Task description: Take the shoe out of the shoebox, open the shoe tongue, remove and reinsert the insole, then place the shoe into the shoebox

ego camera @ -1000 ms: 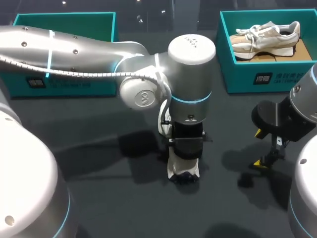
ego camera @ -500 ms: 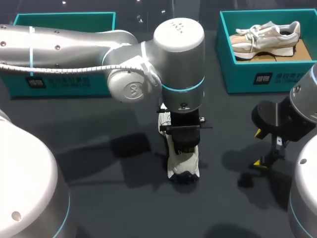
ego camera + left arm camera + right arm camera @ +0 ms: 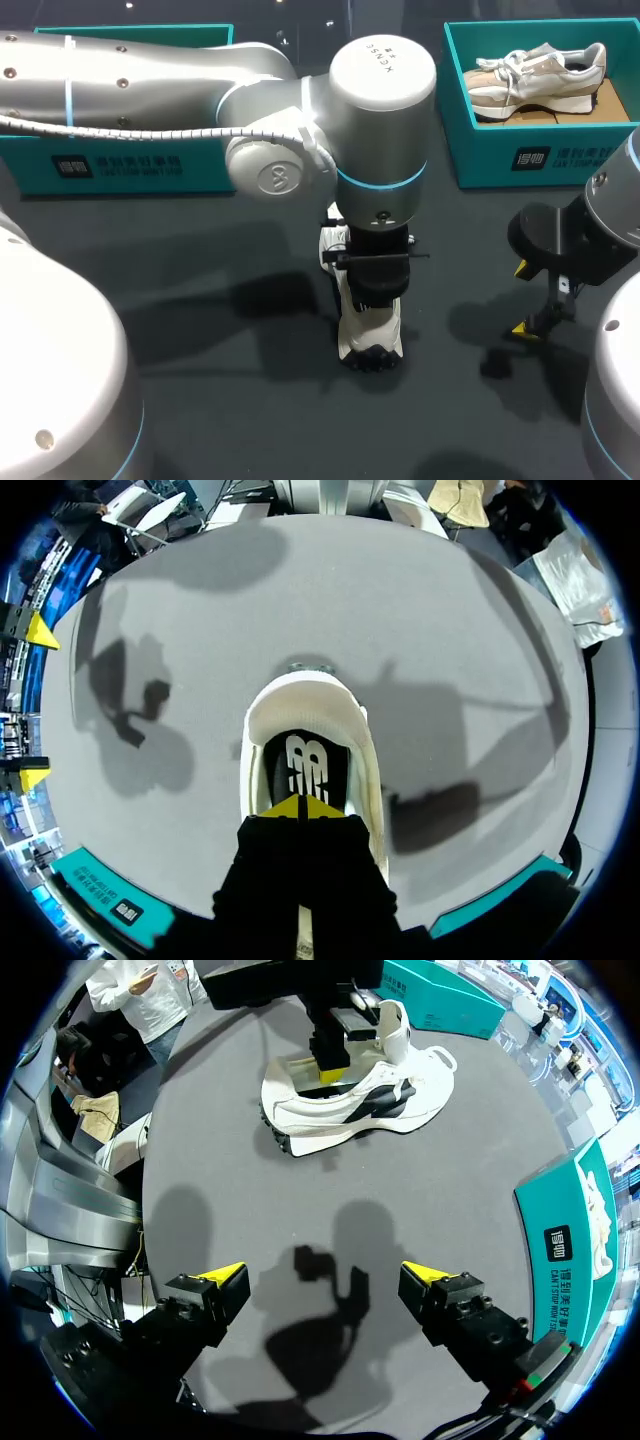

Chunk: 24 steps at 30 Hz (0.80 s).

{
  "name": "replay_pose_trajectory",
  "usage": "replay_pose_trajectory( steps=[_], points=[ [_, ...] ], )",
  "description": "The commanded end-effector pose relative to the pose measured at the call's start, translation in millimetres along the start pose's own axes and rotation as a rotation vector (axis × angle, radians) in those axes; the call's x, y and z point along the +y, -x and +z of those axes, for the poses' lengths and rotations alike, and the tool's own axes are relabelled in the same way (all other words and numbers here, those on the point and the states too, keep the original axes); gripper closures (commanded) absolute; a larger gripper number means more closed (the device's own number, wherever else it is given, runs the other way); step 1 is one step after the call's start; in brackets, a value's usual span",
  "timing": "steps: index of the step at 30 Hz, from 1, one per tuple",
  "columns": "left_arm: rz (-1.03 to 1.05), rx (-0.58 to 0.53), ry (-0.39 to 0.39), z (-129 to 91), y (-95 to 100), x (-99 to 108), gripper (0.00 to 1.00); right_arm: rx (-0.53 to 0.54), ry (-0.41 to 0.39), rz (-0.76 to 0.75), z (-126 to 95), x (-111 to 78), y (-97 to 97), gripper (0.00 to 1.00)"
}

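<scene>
A white shoe (image 3: 368, 335) with a black insole (image 3: 305, 765) stands on the dark table near the middle. My left arm comes in over it, and my left gripper (image 3: 300, 807) points straight down into the shoe's opening. Its yellow tips are pressed together on the insole; I cannot tell whether they hold it. The right wrist view shows the same shoe (image 3: 350, 1110) side-on with the left gripper (image 3: 330, 1072) in it. My right gripper (image 3: 521, 298) hangs open and empty to the right of the shoe, with bare table between its tips (image 3: 325, 1280).
A teal shoebox (image 3: 520, 150) at the back right holds a second pale shoe (image 3: 540, 72). Another teal box (image 3: 130, 155) stands at the back left, partly hidden by my left arm.
My left arm's wrist swung left and back, then came back to the right. Its gripper stayed down in the shoe, which barely shifted. The right arm has not moved.
</scene>
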<state>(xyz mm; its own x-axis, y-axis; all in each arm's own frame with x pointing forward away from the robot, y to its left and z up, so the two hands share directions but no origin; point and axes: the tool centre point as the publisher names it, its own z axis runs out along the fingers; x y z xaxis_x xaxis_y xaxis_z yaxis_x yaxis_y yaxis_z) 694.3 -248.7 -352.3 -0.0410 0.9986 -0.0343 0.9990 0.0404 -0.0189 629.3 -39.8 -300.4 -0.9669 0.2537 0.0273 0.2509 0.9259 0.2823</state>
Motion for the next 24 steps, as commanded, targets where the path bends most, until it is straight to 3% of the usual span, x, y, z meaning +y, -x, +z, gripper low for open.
replay_pose_trajectory(
  steps=[1, 6, 9, 15, 24],
  points=[
    [-0.009, 0.039, 0.017, 5.9, 5.7, 0.1, 1.0, -0.004, 0.001, 0.0, 0.3, -1.1, -2.1, 0.0],
    [-0.032, 0.045, 0.057, 6.6, -2.1, 1.7, 0.99, -0.004, 0.001, 0.0, 0.3, -1.1, -2.1, 0.0],
    [-0.049, 0.054, 0.079, 6.2, -6.4, 6.6, 0.89, -0.004, 0.001, 0.0, 0.3, -1.1, -2.1, 0.0],
    [-0.073, 0.054, 0.103, 0.3, -13.9, 17.0, 0.83, -0.004, 0.001, 0.0, 0.3, -1.1, -2.1, 0.0],
    [-0.086, 0.045, 0.112, 0.1, -11.9, 28.0, 0.54, -0.004, 0.001, 0.0, 0.3, -1.1, -2.1, 0.0]
  ],
)
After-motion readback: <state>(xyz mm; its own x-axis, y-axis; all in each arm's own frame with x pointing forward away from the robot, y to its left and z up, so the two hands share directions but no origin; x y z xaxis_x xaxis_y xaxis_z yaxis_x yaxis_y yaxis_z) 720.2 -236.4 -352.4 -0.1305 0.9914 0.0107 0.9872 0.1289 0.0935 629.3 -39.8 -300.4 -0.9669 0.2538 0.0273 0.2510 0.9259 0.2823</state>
